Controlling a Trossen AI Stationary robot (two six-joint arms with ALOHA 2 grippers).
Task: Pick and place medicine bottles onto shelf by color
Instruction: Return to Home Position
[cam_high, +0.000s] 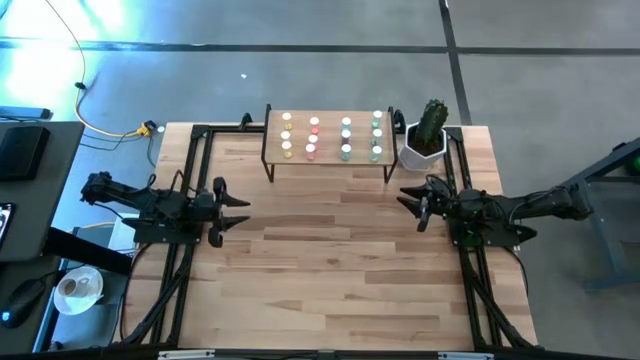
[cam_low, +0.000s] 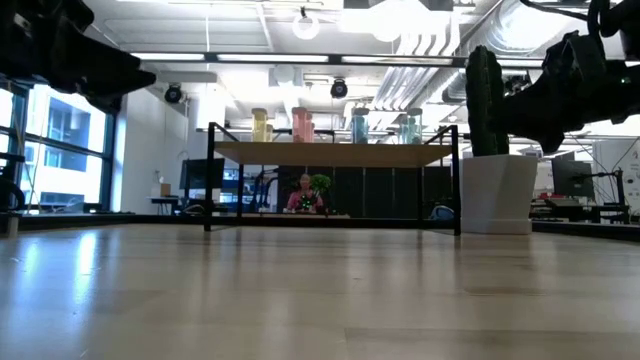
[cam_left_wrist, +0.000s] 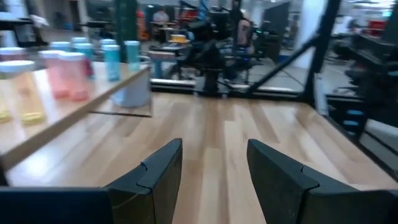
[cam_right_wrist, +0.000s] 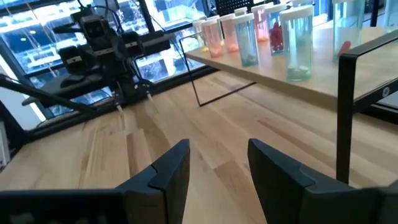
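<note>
The medicine bottles (cam_high: 313, 137) all stand on the shelf (cam_high: 330, 158) at the far middle of the table (cam_high: 330, 270), in four short rows running near to far: yellow bottles (cam_high: 287, 135) at the left, then pink bottles (cam_high: 313, 150), blue bottles (cam_high: 346, 138), and green bottles (cam_high: 377, 138) at the right, just beside the cactus pot (cam_high: 425, 150). Each colour has its own row, as the job asks, and no bottle shows on the tabletop, so the sorting looks complete. The left gripper (cam_high: 238, 211) hangs above the table's left side, fingers spread and empty. The right gripper (cam_high: 408, 203) mirrors it on the right, nearer than the pot, also spread and empty. Both sit well apart from the shelf, which suits a rest pose: nothing is left to carry, and the rows run no risk of a knock
</note>
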